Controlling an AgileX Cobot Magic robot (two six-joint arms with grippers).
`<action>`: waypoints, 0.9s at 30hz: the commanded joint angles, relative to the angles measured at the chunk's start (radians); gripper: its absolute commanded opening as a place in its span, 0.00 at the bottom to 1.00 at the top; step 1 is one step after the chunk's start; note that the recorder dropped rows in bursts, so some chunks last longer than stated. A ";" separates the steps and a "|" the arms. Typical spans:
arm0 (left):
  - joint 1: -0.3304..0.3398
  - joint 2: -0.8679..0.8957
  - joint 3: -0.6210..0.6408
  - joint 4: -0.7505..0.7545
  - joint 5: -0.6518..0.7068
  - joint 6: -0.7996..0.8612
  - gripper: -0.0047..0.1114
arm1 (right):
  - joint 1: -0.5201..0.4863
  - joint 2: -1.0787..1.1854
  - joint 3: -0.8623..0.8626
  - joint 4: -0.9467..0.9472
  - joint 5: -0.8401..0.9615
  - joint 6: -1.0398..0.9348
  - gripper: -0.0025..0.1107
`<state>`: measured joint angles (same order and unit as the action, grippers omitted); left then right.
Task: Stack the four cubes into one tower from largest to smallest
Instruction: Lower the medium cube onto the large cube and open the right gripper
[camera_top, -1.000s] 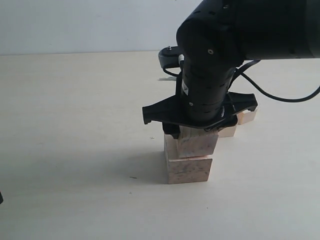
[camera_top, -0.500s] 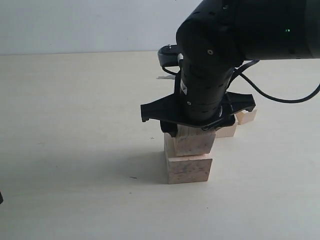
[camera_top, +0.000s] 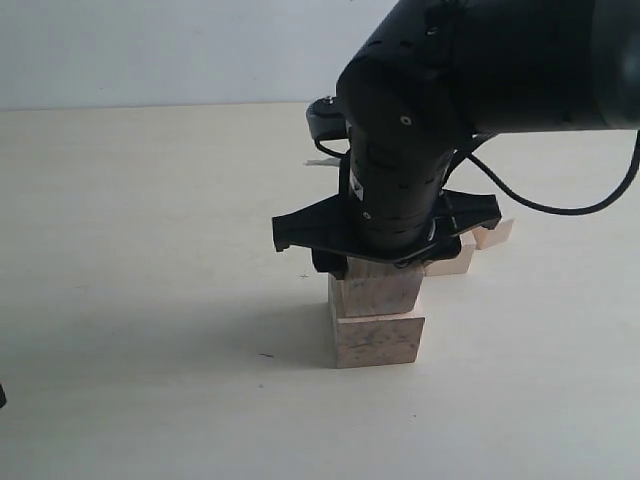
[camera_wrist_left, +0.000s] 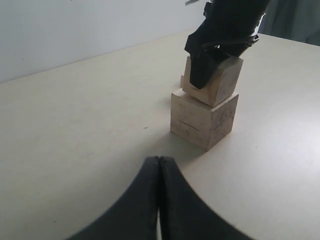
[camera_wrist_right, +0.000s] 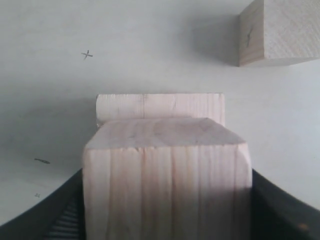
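Observation:
The largest cube stands on the table. The second cube is on top of it, slightly skewed, and whether its whole underside rests there I cannot tell. My right gripper comes down from above and is shut on this second cube, one finger on each side. Two smaller cubes lie behind the stack, one nearer and one farther right. My left gripper is shut and empty, over the table, well short of the stack.
The pale tabletop spreads all round the stack, with a small dark mark in front of it. A black cable hangs from the right arm. A pale wall rises behind the table's far edge.
The right gripper has moved a little to the left with the second cube, which now sits more level and closer on the largest cube. The left gripper has not moved.

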<state>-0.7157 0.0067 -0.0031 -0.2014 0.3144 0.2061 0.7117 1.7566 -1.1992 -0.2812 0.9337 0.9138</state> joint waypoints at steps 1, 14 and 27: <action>0.001 -0.007 0.003 -0.003 -0.001 0.002 0.04 | 0.003 0.019 -0.007 -0.006 -0.006 0.006 0.19; 0.001 -0.007 0.003 -0.003 -0.001 0.002 0.04 | 0.003 0.021 -0.007 -0.007 -0.032 0.031 0.54; 0.001 -0.007 0.003 -0.003 -0.001 0.002 0.04 | 0.003 0.007 -0.007 -0.021 -0.042 0.031 0.68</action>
<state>-0.7157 0.0067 -0.0031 -0.2014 0.3144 0.2061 0.7117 1.7741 -1.2012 -0.2832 0.8980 0.9380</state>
